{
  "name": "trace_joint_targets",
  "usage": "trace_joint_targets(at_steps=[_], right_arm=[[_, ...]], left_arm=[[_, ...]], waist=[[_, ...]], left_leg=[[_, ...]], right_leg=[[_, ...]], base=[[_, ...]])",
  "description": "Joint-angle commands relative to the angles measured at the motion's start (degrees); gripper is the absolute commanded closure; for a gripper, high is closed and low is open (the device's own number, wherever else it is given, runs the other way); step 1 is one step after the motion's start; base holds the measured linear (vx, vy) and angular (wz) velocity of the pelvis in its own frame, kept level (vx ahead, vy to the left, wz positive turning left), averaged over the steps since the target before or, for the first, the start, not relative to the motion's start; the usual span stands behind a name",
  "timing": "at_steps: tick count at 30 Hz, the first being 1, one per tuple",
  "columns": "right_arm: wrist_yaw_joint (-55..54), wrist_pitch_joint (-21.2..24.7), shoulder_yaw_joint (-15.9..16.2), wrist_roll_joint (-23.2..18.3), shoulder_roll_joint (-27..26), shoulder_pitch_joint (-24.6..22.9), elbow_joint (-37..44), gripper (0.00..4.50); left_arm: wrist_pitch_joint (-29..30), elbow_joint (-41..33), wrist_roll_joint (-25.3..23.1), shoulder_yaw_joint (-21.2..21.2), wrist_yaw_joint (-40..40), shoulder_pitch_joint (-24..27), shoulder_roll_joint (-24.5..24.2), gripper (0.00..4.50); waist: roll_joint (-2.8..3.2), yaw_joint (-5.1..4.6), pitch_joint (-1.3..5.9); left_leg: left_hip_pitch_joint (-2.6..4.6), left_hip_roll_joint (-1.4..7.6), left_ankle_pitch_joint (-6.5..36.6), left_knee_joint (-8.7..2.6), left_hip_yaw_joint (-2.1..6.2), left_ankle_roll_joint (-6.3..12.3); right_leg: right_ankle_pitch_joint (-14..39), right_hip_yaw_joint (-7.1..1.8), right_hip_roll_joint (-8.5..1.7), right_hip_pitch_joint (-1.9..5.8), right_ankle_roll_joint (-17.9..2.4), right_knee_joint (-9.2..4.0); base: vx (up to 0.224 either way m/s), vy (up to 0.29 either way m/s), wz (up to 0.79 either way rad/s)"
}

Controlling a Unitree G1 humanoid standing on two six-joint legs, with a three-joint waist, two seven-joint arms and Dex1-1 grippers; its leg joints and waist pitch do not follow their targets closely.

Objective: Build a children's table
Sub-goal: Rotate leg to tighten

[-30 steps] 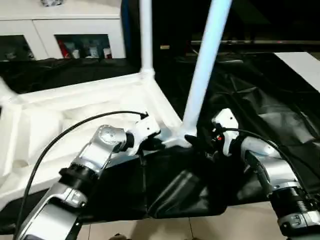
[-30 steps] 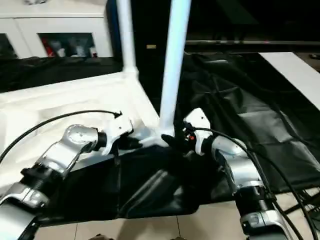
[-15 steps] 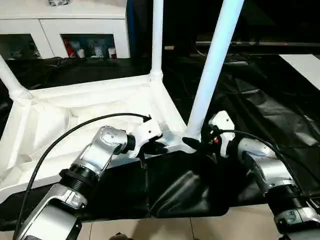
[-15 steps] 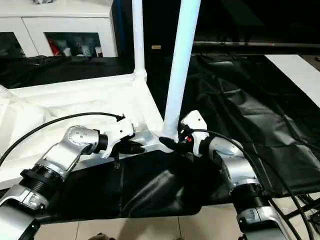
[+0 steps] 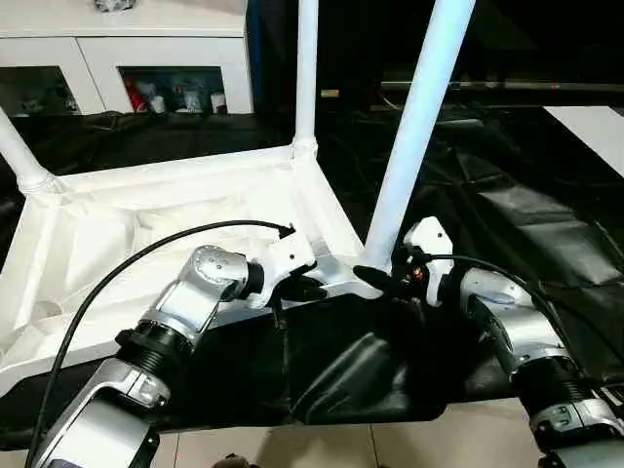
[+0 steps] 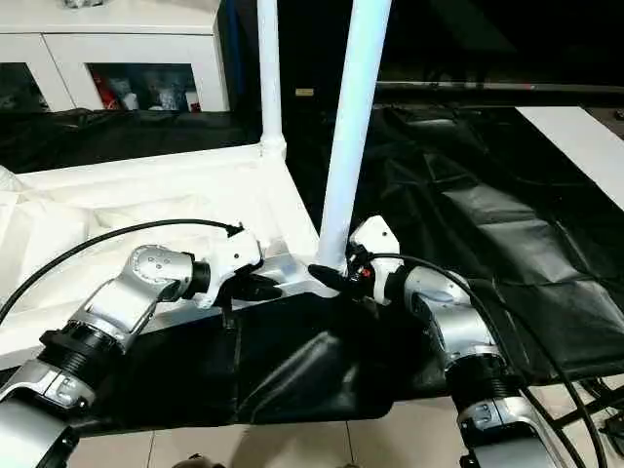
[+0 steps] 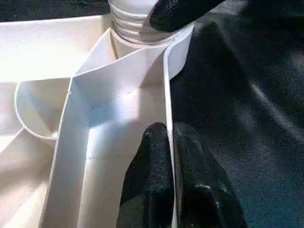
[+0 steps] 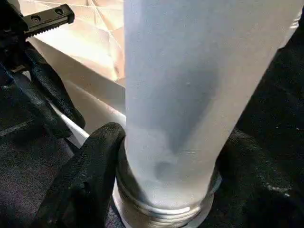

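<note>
Our left gripper [image 7: 168, 156] has its jaws clamped on the thin side wall of the tabletop [image 5: 146, 224], one finger on each face of the rim, near the corner socket. Our right gripper [image 8: 161, 180] has its jaws clamped around the base of the near leg [image 5: 414, 127], just above its threaded end in that socket. The leg rises toward 1 o'clock. The tabletop lies underside up on the black-draped worktop [image 5: 546, 224], spreading toward 10 o'clock from the grippers. A far leg [image 5: 306, 68] stands upright at 12 o'clock; another leg [image 5: 19, 156] leans at the far-left corner.
</note>
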State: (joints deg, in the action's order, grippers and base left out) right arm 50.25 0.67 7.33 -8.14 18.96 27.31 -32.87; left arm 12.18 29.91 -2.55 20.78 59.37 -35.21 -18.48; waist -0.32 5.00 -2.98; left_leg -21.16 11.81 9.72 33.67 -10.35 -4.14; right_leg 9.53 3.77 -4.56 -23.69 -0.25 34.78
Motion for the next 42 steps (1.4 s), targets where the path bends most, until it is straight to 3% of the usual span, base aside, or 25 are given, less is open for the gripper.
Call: trace_joint_targets(at_steps=[1, 5, 7, 11, 23, 30, 42], right_arm=[[0.30, -0.38, 0.54, 1.54, 0.52, 0.81, -1.32, 1.87], [-0.63, -1.05, 0.34, 1.97, 0.52, 1.08, -2.07, 1.87], [-0.18, -0.08, -0.31, 0.95, 0.25, 1.45, -2.48, 1.31], [-0.87, -0.46, 0.10, 1.87, 0.37, 1.71, -2.82, 0.97], [0.17, -0.09, -0.20, 1.67, 0.39, 1.83, -3.27, 0.97], [1.56, 0.53, -0.21, 1.19, 0.22, 1.52, -3.21, 1.65], [1.41, 0.65, -0.48, 1.15, -0.20, 1.26, -3.27, 1.76]], left_arm=[[-0.78, -0.21, -0.13, 1.02, 1.50, 1.07, 0.15, 4.50], [-0.68, -0.25, -0.14, 0.89, 1.34, 1.17, 0.05, 4.50], [-0.72, -0.24, -0.14, 0.83, 1.24, 1.15, 0.05, 4.50], [-0.81, -0.15, -0.15, 0.77, 1.20, 1.10, -0.01, 4.50], [-1.01, 0.13, -0.41, 0.71, 1.11, 0.94, -0.31, 4.50], [-1.24, 0.41, -0.48, 0.70, 1.05, 0.91, -0.30, 4.50], [-1.45, 1.21, -0.06, 0.10, 0.70, 0.59, 0.11, 4.50]], waist=[[-0.58, -0.27, 3.59], [-0.53, -0.26, 3.58], [-0.59, -0.37, 3.55], [-0.69, -0.34, 3.56], [-0.63, -0.29, 3.56], [-0.66, -0.28, 3.51], [-0.76, -0.28, 3.50]], left_leg=[[0.58, 1.10, 15.66, -3.97, 0.22, 1.32], [0.61, 1.13, 15.71, -3.97, 0.23, 1.33], [0.58, 1.04, 16.04, -3.95, 0.21, 1.31], [0.59, 1.11, 15.94, -3.99, 0.26, 1.28], [0.55, 1.10, 15.71, -4.01, 0.24, 1.43], [0.55, 1.13, 15.92, -4.04, 0.26, 1.47], [0.59, 1.14, 15.95, -4.04, 0.24, 1.41]], right_leg=[[19.92, -2.25, -3.13, 2.77, -9.93, -4.94], [19.98, -2.28, -3.20, 2.71, -10.02, -4.96], [20.55, -2.24, -3.17, 2.74, -9.99, -5.03], [21.00, -2.25, -3.17, 2.69, -9.76, -5.01], [20.78, -2.28, -3.17, 2.73, -9.69, -5.00], [21.22, -2.28, -3.21, 2.69, -9.68, -5.06], [21.85, -2.29, -3.25, 2.60, -9.37, -5.16]], base=[[0.000, 0.000, 0.00], [0.000, 0.000, 0.00], [0.000, 0.000, 0.00], [0.000, 0.000, 0.00], [0.000, 0.000, 0.00], [0.000, 0.000, 0.00], [0.000, 0.000, 0.00]])
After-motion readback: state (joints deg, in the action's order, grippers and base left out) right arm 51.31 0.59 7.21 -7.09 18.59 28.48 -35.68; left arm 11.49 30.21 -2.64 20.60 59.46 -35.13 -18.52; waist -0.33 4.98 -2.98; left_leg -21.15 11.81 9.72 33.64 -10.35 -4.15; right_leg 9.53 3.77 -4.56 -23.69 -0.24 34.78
